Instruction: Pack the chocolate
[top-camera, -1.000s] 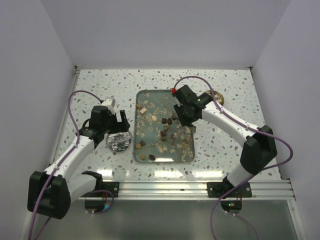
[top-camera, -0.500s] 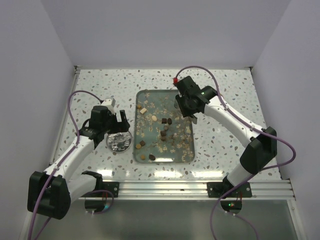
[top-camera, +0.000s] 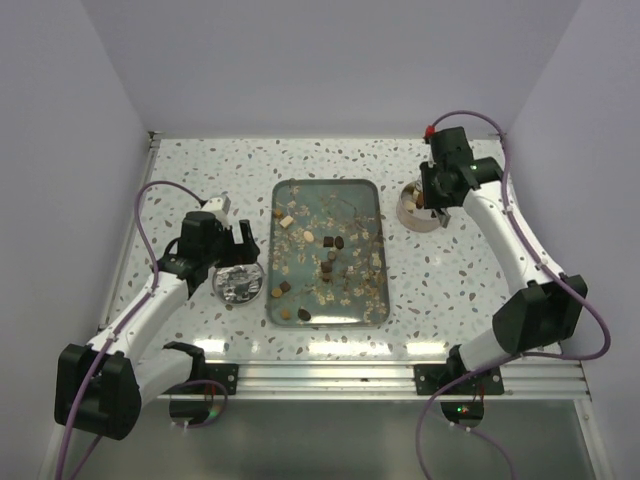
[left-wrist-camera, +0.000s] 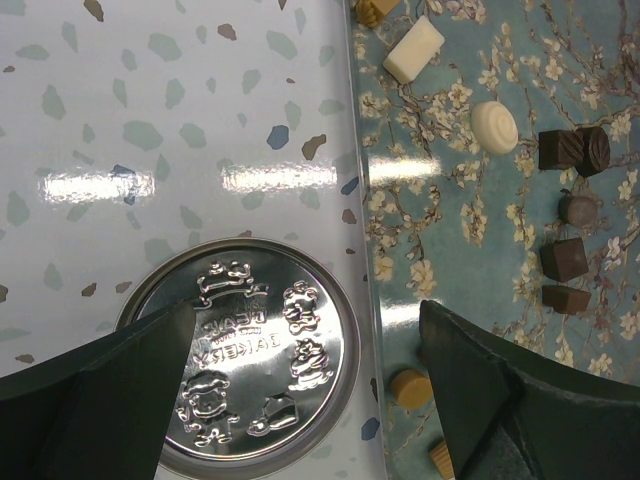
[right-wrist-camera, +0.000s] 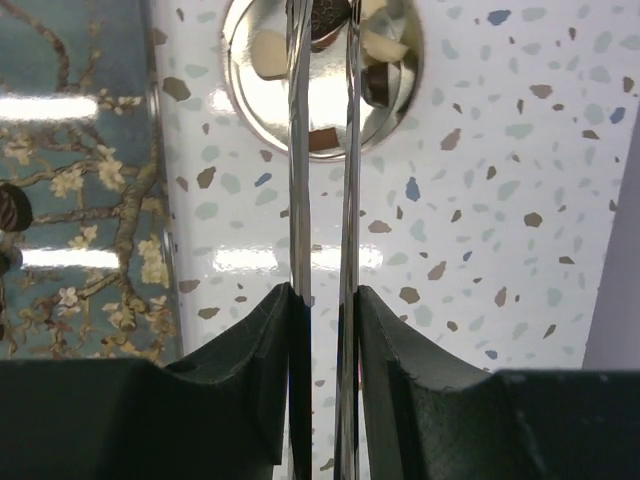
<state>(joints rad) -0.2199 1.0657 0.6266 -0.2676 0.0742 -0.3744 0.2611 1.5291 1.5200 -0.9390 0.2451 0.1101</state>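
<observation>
Chocolate (top-camera: 330, 245) lies scattered on a floral tray (top-camera: 273, 250): dark cubes (left-wrist-camera: 573, 150) and a cream round (left-wrist-camera: 494, 127) among pale printed blossoms. My right gripper (right-wrist-camera: 322, 295) is shut on thin metal tongs (right-wrist-camera: 297, 180). The tong tips hang over a round silver tin (right-wrist-camera: 240, 95) right of the tray, with a dark brown piece (right-wrist-camera: 330, 18) between them. The tin (top-camera: 415, 205) holds a few brown and cream pieces. My left gripper (left-wrist-camera: 305, 310) stands open just above an embossed silver lid (left-wrist-camera: 240, 360), left of the tray.
The tray's rim (left-wrist-camera: 360, 250) runs right beside the lid (top-camera: 238, 285). Side walls close the table in on the left, right and back. The right arm (top-camera: 500, 240) stretches along the right side toward the back corner.
My right gripper has swung with the tongs from over the tray's upper right part to the tin at the back right. The left arm has not moved.
</observation>
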